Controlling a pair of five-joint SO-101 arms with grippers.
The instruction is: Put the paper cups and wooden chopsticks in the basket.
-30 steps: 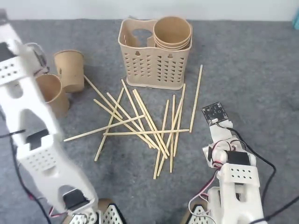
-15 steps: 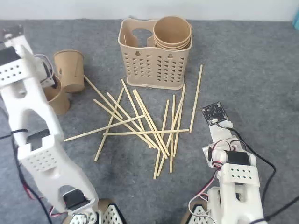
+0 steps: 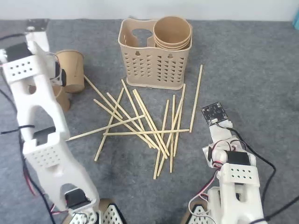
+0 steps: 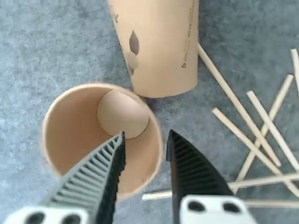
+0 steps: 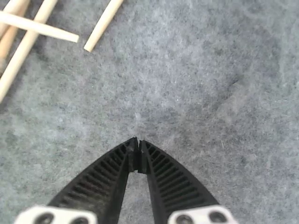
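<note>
1. Now the left gripper [image 4: 146,135] has its jaws spread apart and holds nothing yet. One jaw pokes inside the standing paper cup [image 4: 79,126] and the other is outside, so the cup's thin wall sits right between them
2. Squeeze slowly. The wall is soft paper, and I think a hard pinch would squash it, so close just enough that the cup cannot slip
3. Watch the tipped-over cup [image 4: 159,46] just past the jaw tips. I cannot tell if the two cups touch, so lift straight up and do not push forward, or it may roll
4. Some wooden chopsticks [image 4: 240,108] lie off to the outer jaw's side, and one stick end is close by that jaw. Keep clear of them
5. Then carry the cup to the basket [image 3: 152,65], where a stack of cups [image 3: 172,30] sits inside, and lower it in the right way up
6. The right gripper [image 5: 138,140] has its jaws pressed together on nothing, over the grey mat [image 5: 210,70], with chopstick ends well ahead of its tips. It can wait
</note>
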